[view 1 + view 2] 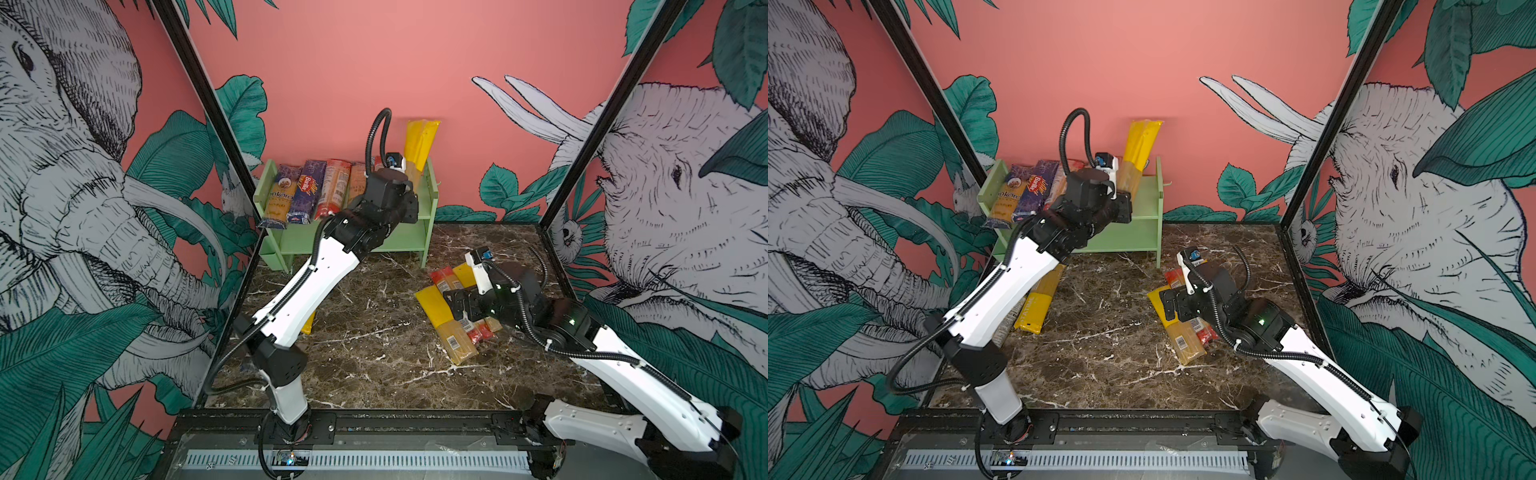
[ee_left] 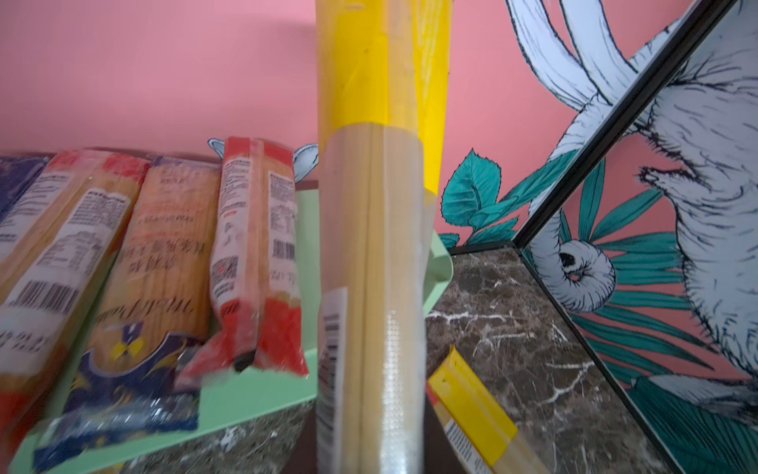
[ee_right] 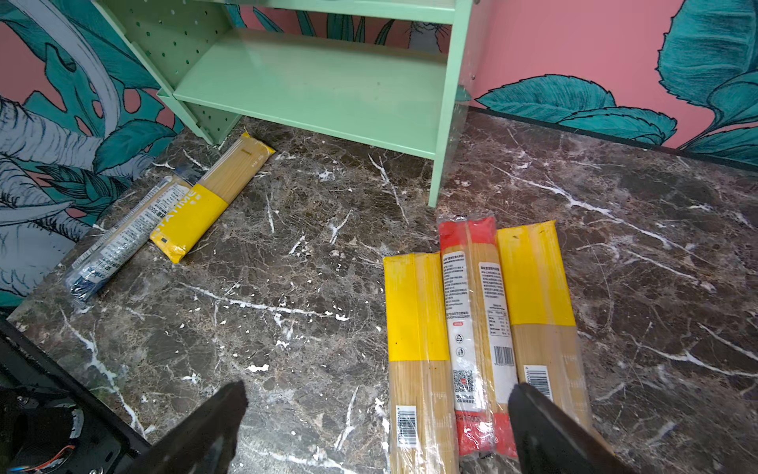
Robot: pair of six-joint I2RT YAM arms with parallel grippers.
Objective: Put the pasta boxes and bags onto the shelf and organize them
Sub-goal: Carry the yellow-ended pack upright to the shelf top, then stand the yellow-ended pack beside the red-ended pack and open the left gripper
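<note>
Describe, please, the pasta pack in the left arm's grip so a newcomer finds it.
Start at the green shelf against the pink wall. At the right end of its top tier, the yellow-topped pack rises steeply, higher than its neighbours leaning back.

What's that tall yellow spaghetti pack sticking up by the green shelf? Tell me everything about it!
It is a long, narrow spaghetti pack. The upper half is bright yellow, and the clear shiny plastic below shows tan pasta, with a white label lower down. It stands almost upright, leaning a little, over the right end of the shelf and its top tier. The left pincer grips its lower part. Its bottom end is hidden.
</note>
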